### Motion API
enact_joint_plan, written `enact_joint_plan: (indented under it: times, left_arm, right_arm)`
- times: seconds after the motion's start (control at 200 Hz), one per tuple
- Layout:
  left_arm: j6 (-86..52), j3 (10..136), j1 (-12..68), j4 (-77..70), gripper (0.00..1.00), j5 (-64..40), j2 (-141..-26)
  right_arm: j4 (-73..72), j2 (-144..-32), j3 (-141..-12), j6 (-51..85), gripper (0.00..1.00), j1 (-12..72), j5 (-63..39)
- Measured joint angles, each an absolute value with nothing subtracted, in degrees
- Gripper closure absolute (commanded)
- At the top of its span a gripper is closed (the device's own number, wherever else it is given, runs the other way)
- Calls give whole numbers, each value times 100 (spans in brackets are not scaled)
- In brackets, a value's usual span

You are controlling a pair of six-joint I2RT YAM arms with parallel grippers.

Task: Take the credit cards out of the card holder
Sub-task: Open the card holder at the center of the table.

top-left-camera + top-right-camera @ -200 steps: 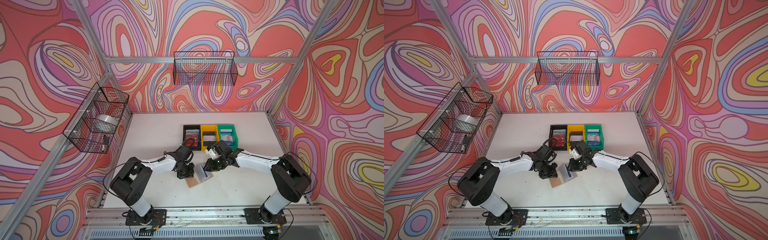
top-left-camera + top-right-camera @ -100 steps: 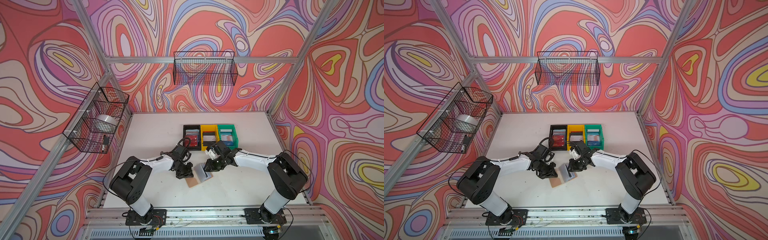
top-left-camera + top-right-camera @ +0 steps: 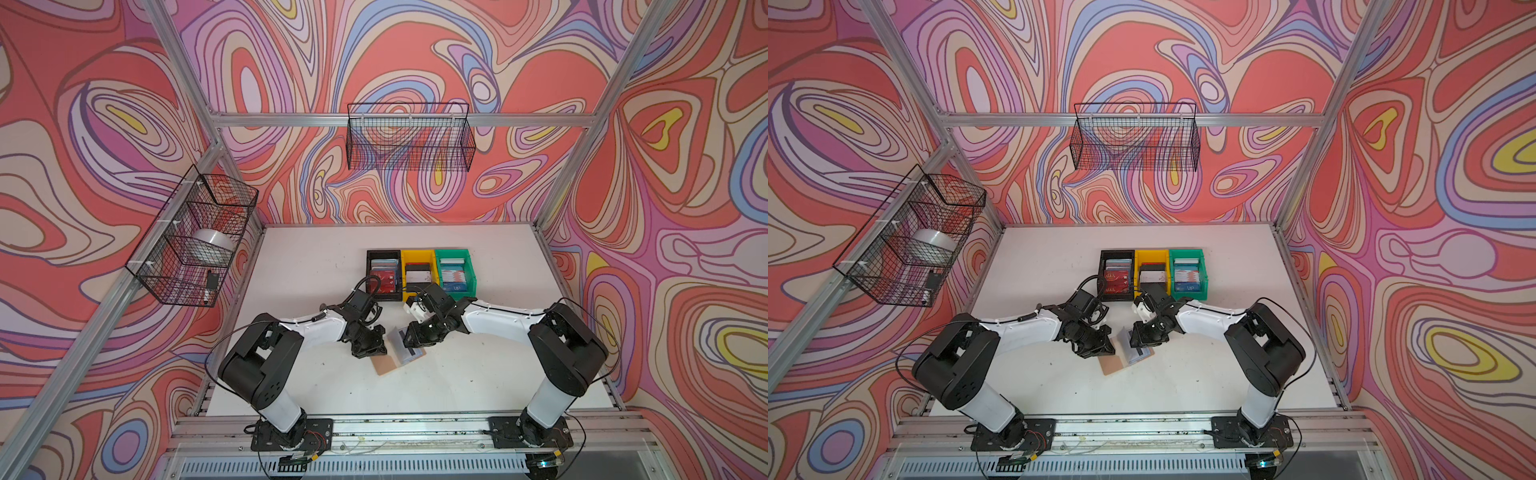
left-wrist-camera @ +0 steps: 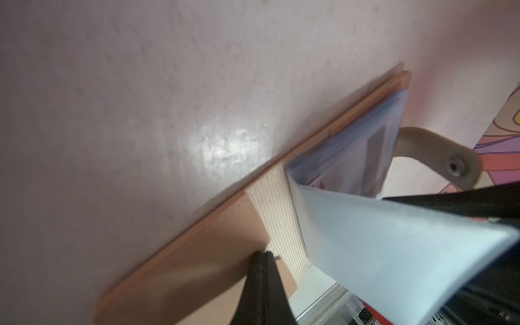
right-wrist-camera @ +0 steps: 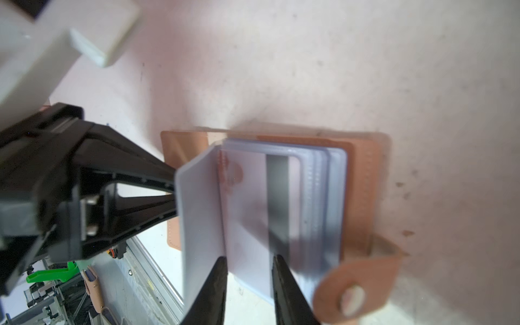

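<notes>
The tan card holder (image 3: 384, 365) (image 3: 1112, 367) lies open on the table between both arms. Its clear bluish sleeve pages (image 5: 323, 197) are fanned out. One page (image 5: 197, 213) (image 4: 380, 242) stands up against my left gripper's fingers (image 5: 135, 183). My left gripper (image 4: 263, 254) (image 3: 369, 351) is shut, its tip on the tan inner cover (image 4: 197, 267). A white credit card with a dark stripe (image 5: 253, 202) lies in the top sleeve. My right gripper (image 5: 249, 260) (image 3: 409, 343) is open, its fingertips either side of that card's near edge. The snap tab (image 5: 354, 289) sticks out beside it.
Behind the arms stand a black bin (image 3: 370, 272), a yellow bin (image 3: 417, 254) and a green bin (image 3: 455, 252), each holding cards. Wire baskets hang on the back wall (image 3: 409, 137) and the left wall (image 3: 195, 241). The table's front rail (image 3: 395, 428) runs along the arm bases.
My right gripper's jaws have spread a little wider over the card. Both arms stay almost where they were by the card holder.
</notes>
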State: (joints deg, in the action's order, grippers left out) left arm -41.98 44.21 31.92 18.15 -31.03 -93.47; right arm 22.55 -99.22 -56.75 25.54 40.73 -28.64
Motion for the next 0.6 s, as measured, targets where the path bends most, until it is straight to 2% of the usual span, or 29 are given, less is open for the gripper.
enact_joint_plan:
  times: [0.601]
  left_arm:
    - [-4193, 4388, 3214, 1813, 100, -3015, -9277]
  right_arm:
    - [2016, -10230, -5894, 2469, 69, 4342, -3524]
